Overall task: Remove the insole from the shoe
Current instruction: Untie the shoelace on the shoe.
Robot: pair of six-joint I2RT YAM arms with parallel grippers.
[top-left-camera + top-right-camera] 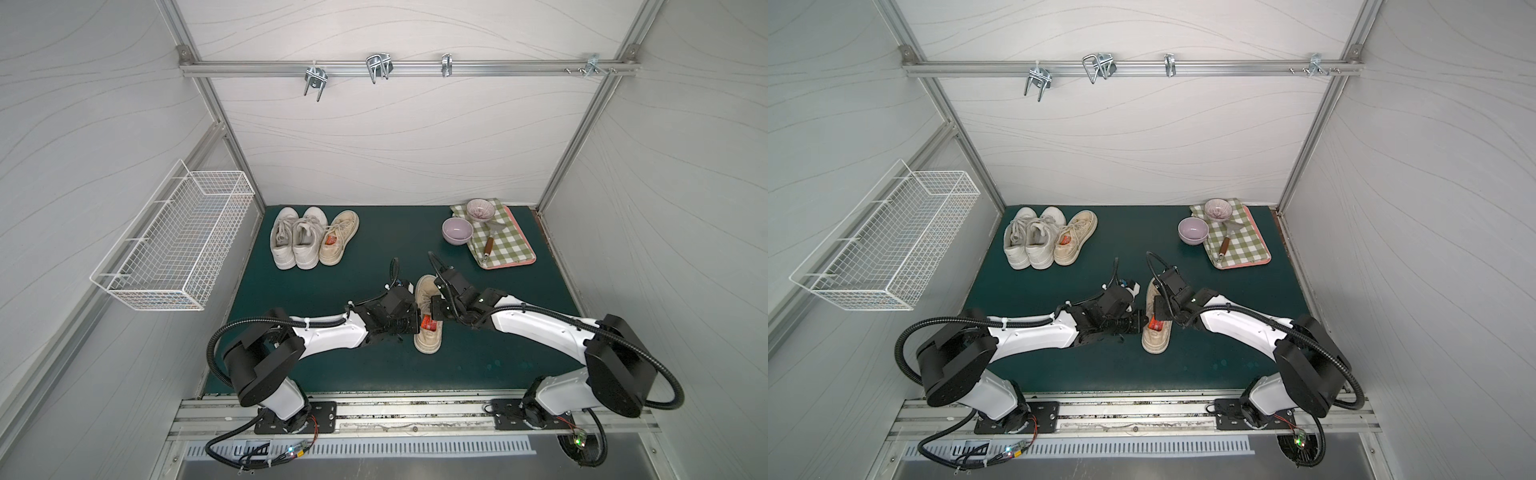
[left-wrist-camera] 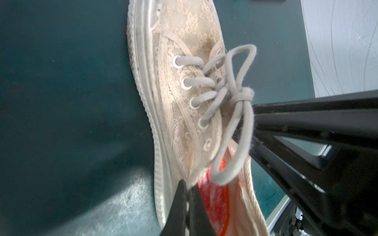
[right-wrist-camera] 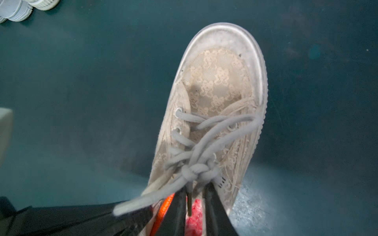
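Left hand (image 2: 189,187) is seen pressed together on the collar edge of the beige lace canvas shoe (image 1: 428,343), which is set just toward 6 o'clock from the centre of the dark green tabletop (image 1: 332,365), toe toward 12. Right hand (image 3: 195,189) is poked in at the tongue, fingers (image 3: 178,212) narrowly parted; whether anything is nipped cannot be told. The red-orange insole (image 2: 214,202) is lodged inside the shoe, not yet drawn out.

Now the risks: the grey lace bow (image 3: 192,171) is draped across the right fingers and a lace tip is hung between them, so lace could be caught instead of insole. Should the collar pinch be lost, the whole shoe may be dragged along.

Around it, well apart: a pair of white sneakers (image 1: 295,245) and a second beige shoe (image 1: 340,232) at 10 o'clock, a lilac bowl (image 1: 457,231) and green checked cloth (image 1: 511,245) at 2. Pale panelled walls (image 1: 374,145) are closed round, a white wire basket (image 1: 174,237) hung at 9.
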